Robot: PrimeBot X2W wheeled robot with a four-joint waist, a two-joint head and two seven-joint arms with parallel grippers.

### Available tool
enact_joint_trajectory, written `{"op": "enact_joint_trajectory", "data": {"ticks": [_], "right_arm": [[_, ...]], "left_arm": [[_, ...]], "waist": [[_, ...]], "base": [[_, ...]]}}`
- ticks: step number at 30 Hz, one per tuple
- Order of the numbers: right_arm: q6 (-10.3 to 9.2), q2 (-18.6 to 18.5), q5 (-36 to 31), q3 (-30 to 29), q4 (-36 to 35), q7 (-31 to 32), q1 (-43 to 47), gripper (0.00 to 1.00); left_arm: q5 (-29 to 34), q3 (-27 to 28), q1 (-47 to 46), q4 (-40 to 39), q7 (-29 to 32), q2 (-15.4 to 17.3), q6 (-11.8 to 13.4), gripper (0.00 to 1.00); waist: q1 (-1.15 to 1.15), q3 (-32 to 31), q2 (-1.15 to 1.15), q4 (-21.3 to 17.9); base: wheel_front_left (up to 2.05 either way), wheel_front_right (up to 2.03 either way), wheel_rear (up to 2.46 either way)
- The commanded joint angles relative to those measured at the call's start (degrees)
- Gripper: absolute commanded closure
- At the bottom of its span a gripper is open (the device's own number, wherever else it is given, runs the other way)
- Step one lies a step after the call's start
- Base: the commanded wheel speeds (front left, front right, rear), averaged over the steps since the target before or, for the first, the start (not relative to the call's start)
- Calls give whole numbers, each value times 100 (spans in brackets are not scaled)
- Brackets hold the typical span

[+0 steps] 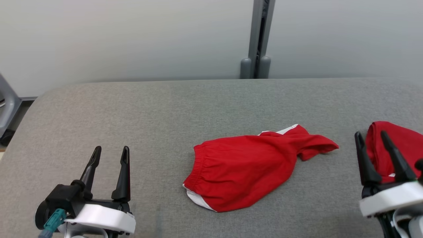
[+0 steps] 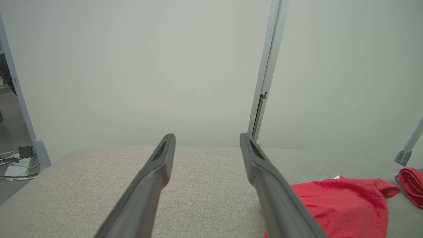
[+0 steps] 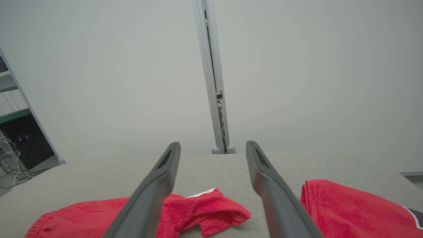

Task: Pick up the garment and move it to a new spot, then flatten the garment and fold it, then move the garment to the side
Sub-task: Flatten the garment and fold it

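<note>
Head view: my left gripper (image 1: 110, 153) and right gripper (image 1: 370, 135) are poised over the grey table (image 1: 148, 109), fingers spread and empty, the crumpled red garment (image 1: 251, 168) lying between them. A second red cloth (image 1: 396, 145) sits just beyond the right gripper.

Left wrist view: left gripper (image 2: 206, 138) parted, garment (image 2: 343, 205) at lower right.

Right wrist view: right gripper (image 3: 213, 147) parted, garment (image 3: 205, 208) lower left, second red cloth (image 3: 347, 205) lower right.

text: none readable | labels: none readable | numbers, signs: none readable
</note>
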Motion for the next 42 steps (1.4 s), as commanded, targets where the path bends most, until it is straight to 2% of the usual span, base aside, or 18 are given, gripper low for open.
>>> {"op": "enact_joint_trajectory", "data": {"ticks": [1, 7, 15, 17, 22, 24, 25, 32, 35, 39, 40, 41, 42], "right_arm": [[1, 142, -64, -106, -187, -18, 222, 0], [1, 538, -263, -302, -651, 168, 744, 0], [0, 620, -423, -340, -881, 324, 797, 0], [1, 624, -424, -323, -894, 346, 791, 0], [1, 638, -423, -274, -888, 359, 753, 0], [0, 627, -422, -238, -881, 380, 711, 0], [0, 627, -422, -238, -881, 380, 711, 0], [0, 567, -398, -122, -860, 420, 554, 0], [0, 572, -383, -42, -814, 410, 460, 0], [0, 580, -368, 12, -744, 361, 418, 0], [0, 585, -366, 20, -729, 354, 417, 0], [0, 586, -359, 19, -716, 344, 409, 0], [0, 587, -354, 16, -698, 329, 402, 0]], "left_arm": [[-20, 15, 71, -45, -3, 25, 27, 0], [-44, 0, 109, -121, 11, 15, 78, 0], [-71, -105, 36, -119, 152, 29, 25, 0], [-204, -250, 75, -32, 437, 24, -106, 0], [-392, -927, -120, 291, 1686, 298, -772, 0], [-462, -1071, -273, 451, 1999, 352, -979, 0], [-462, -1071, -273, 451, 1999, 352, -979, 0], [-621, -1433, -912, 1148, 2538, 347, -1485, 0], [-669, -1586, -1273, 1665, 2584, 343, -1623, 0], [-891, -1822, -1510, 1981, 2711, 311, -1688, 0], [-941, -1903, -1536, 2015, 2770, 332, -1702, 13], [-968, -1992, -1578, 2011, 2820, 374, -1700, 54], [-998, -2040, -1619, 1980, 2832, 423, -1706, 100]], "waist": [[0, -15, 0, -127], [0, 26, 0, -294], [0, 84, 0, -369], [0, 90, 0, -378], [0, 131, 0, -412], [0, 151, 0, -450], [0, 151, 0, -450], [0, 321, 0, -654], [0, 435, 0, -829], [0, 513, 0, -983], [0, 525, 0, -1017], [0, 541, 0, -1048], [0, 548, 0, -1078]], "base": [[0, 0, 0], [0, 0, 0], [0, 0, 0], [0, 0, 0], [0, 0, 0], [0, 0, 0], [0, 0, 0], [0, 0, 0], [0, 0, 0], [0, 0, 0], [0, 0, 0], [0, 0, 0], [0, 0, 0]]}}
